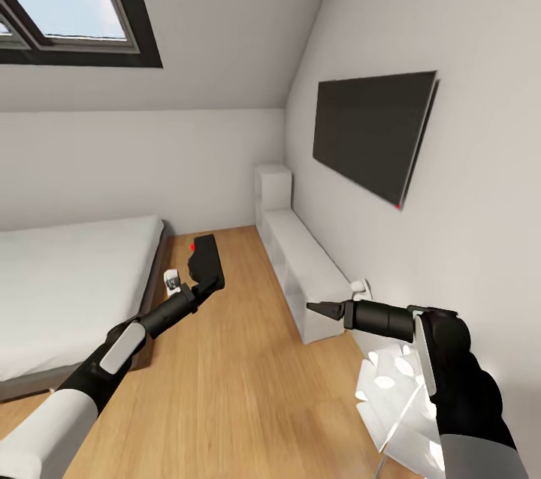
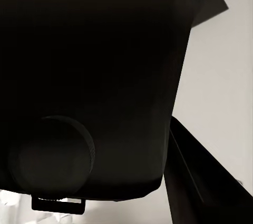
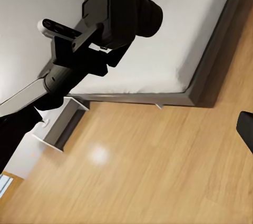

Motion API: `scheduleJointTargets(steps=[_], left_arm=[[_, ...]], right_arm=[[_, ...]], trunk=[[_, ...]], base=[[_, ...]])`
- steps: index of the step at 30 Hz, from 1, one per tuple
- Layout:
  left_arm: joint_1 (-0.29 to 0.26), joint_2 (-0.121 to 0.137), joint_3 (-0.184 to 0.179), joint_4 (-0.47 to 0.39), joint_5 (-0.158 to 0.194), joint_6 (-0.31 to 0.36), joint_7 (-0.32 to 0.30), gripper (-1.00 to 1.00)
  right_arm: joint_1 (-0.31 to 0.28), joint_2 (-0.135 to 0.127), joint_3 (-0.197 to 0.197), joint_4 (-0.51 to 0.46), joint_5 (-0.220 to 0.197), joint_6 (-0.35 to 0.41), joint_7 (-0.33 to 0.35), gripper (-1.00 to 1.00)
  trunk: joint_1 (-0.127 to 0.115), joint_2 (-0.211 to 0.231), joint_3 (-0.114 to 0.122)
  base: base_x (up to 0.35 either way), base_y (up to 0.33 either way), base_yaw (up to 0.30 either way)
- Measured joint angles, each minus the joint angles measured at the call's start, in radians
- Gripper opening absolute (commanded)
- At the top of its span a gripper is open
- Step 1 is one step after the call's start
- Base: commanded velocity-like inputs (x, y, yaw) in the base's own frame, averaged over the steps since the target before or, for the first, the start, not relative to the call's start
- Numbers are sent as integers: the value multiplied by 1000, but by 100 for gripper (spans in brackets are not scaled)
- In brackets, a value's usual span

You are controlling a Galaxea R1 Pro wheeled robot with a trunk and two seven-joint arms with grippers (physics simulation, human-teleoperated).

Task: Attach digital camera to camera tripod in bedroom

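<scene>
Digital camera (image 1: 204,263): black, chunky, red button on top, tilted, held aloft above wood floor, at 8 o'clock of centre, lens (image 3: 147,16) protruding sideways.

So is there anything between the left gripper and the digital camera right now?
No. The left gripper already holds the digital camera up above the wood floor, beside the bed; nothing sits between them.
</scene>
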Motion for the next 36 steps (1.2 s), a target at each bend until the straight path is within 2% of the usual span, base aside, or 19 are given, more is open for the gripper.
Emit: scheduleJointTargets(steps=[36], left_arm=[[0, -1, 0, 1, -1, -8, 10, -100]], right_arm=[[0, 0, 0, 0, -1, 0, 0, 100]], trunk=[[-138, 253, 113]], base=[[0, 0, 0]])
